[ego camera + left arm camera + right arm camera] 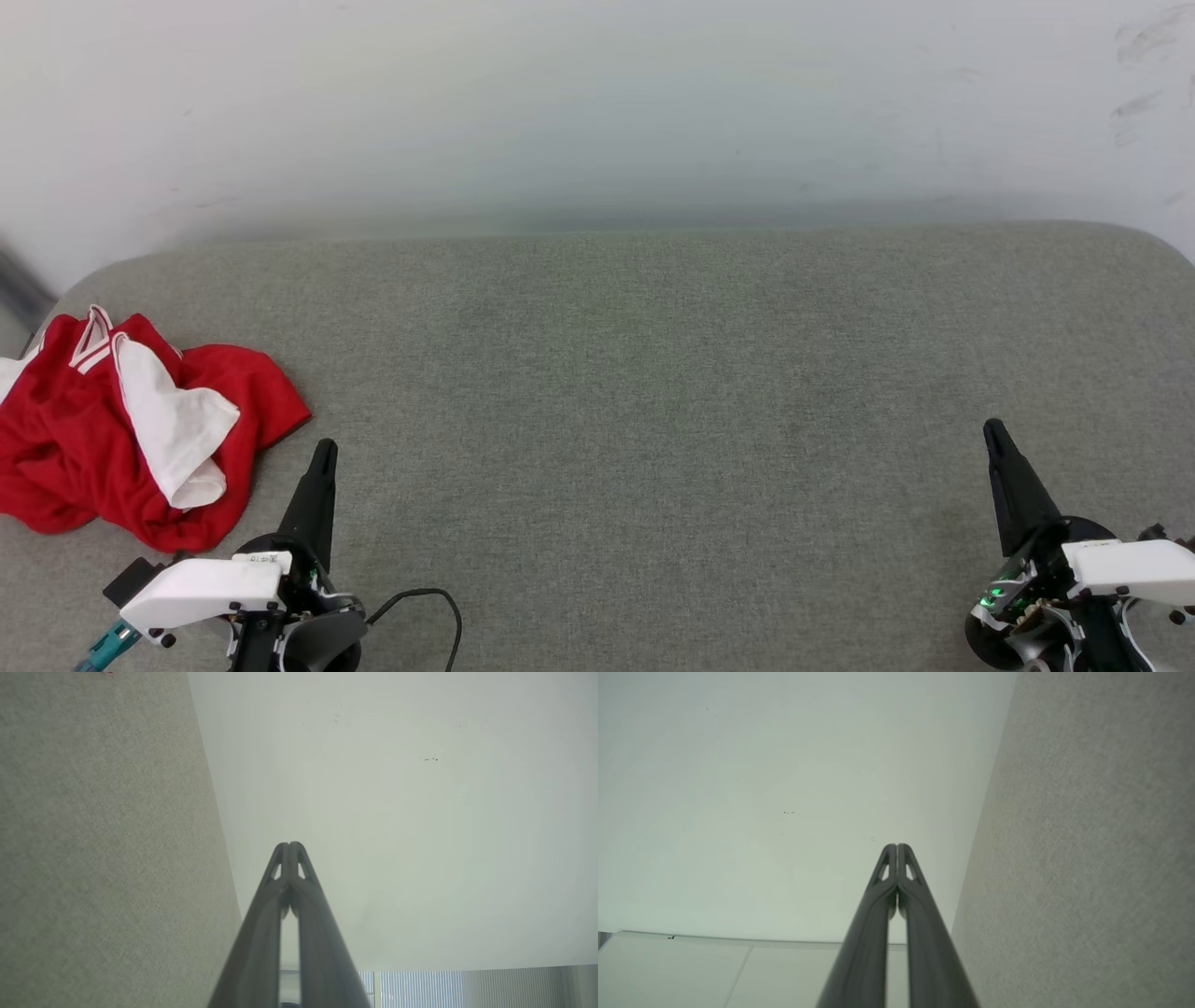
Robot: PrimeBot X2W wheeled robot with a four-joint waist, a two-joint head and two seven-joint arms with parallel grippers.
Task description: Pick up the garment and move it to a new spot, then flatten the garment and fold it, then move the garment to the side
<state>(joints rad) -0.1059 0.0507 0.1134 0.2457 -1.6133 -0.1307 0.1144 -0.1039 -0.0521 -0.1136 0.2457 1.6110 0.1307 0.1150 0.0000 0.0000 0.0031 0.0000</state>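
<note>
Lying crumpled, garment (56,448) near left hand (324,453)

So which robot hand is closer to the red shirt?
The left gripper, its tip just beside the crumpled red shirt. The right gripper sits far off across the grey surface.

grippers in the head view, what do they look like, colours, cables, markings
Both the left gripper and right gripper have long black fingers tapering to a point, on black bases with white housings. The left carries a small printed label, a looping black cable and a teal connector; the right shows green lights.
</note>
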